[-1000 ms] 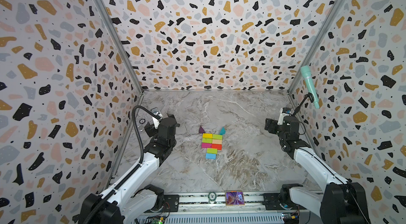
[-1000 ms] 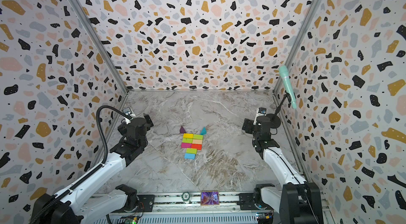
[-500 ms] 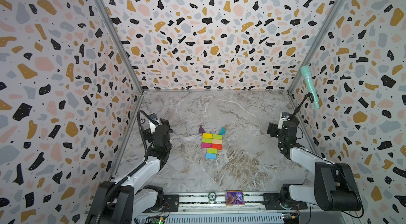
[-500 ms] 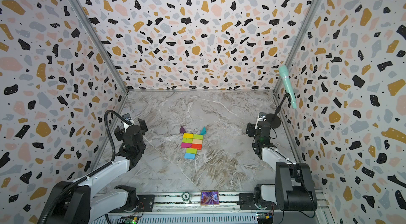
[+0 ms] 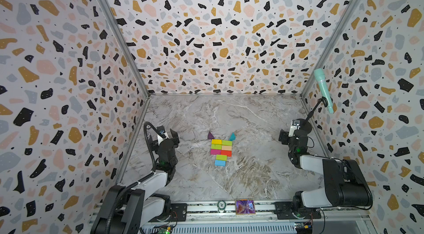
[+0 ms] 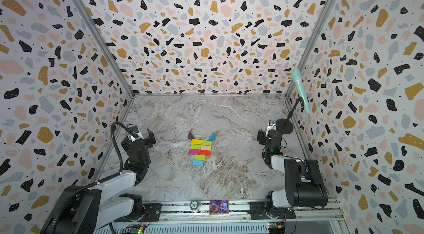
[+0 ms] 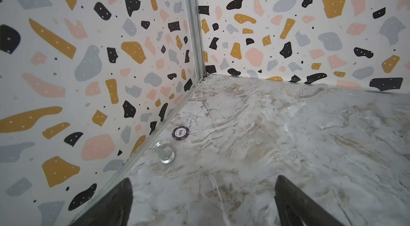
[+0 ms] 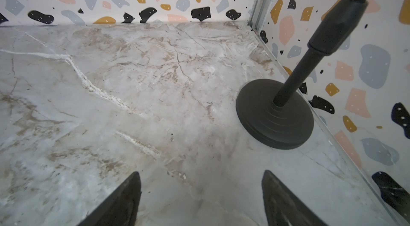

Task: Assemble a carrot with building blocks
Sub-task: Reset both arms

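already shows the carrot (image 5: 221, 150) flat at centre of the table (image 5: 252, 118), leaves toward 12 o'clock, blue tip toward 6. finds left gripper (image 7: 203, 178) at 9 o'clock and right gripper (image 8: 200, 172) at 3 o'clock, both released, empty, well apart from it.

The carrot (image 6: 200, 150) lies flat in the middle of the bench (image 6: 229, 118), well apart from the left arm (image 6: 119, 181) and the right arm (image 6: 278, 160).

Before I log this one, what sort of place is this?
Probably a robot recording booth: terrazzo panels wall in a marbled tabletop on three sides, the left arm and right arm sit on a metal rail at its front edge, and a teal microphone stands by one wall.
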